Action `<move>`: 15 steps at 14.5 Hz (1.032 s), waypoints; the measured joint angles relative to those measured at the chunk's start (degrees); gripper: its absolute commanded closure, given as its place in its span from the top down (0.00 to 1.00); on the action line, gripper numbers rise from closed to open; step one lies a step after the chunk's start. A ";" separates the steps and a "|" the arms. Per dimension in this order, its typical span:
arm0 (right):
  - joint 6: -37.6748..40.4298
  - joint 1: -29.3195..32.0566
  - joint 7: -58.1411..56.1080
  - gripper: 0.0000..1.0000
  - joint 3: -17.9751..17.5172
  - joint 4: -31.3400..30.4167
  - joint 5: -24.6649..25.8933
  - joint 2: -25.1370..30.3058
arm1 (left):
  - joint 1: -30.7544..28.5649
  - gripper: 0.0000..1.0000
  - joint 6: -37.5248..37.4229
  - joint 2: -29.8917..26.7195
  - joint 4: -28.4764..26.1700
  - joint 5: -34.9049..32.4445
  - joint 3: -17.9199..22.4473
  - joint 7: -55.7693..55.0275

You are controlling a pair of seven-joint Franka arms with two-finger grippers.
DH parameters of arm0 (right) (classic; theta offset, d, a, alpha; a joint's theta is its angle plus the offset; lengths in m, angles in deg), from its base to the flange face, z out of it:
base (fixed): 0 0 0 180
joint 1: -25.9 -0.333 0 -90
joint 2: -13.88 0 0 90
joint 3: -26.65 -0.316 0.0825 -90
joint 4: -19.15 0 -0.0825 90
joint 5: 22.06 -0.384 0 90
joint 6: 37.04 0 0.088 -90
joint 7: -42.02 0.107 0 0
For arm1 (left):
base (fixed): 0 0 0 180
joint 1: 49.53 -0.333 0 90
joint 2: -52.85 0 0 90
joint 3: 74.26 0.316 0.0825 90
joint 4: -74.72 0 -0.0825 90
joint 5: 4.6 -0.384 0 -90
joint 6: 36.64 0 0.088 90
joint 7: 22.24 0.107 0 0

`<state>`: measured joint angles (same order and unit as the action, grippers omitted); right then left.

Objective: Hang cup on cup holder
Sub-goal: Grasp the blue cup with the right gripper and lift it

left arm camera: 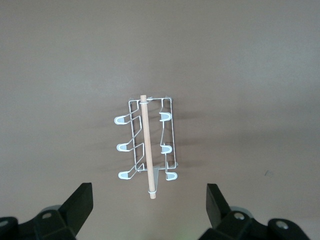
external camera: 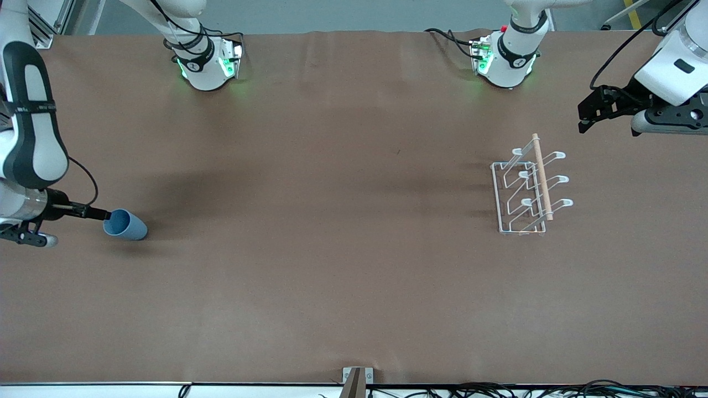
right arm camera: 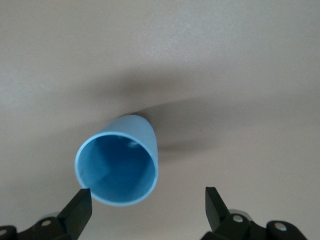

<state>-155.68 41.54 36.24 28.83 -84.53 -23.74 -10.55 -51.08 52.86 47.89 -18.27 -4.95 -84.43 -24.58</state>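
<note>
You are at the reaching step: the cup (external camera: 125, 225) stands upright at the right arm's end, well apart from the cup holder (external camera: 528, 190), the right gripper (right arm camera: 145, 207) is apart at its rim, the waiting left gripper (left arm camera: 147, 207) is apart above the holder, so next close on the cup wall.

Your front view looks down from high across the table (external camera: 332, 265), facing both bases and taking in the whole surface. Your left wrist view looks down from well above the cup holder (left arm camera: 146, 145), seen just ahead of the left gripper (left arm camera: 150, 210). Your right wrist view sits close to the cup (right arm camera: 119, 162), just ahead of the right gripper (right arm camera: 148, 207); the front view shares both.
</note>
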 measured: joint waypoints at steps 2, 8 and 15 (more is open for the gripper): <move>-2.36 0.03 -0.85 0.98 0.00 0.03 0.00 -2.35 | 0.00 1.00 0.00 0.00 0.00 0.00 0.00 0.00; -3.16 0.01 -1.90 0.16 -0.31 0.05 0.00 -4.61 | 0.00 1.00 0.00 0.01 0.00 0.00 0.00 0.00; -3.15 -0.08 -1.95 0.02 -0.39 0.06 0.00 -4.67 | 0.00 1.00 0.00 0.05 0.03 0.00 0.00 0.00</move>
<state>-158.83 41.46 34.29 28.43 -84.48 -23.74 -15.22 -51.08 52.86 47.94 -18.24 -4.95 -84.43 -24.58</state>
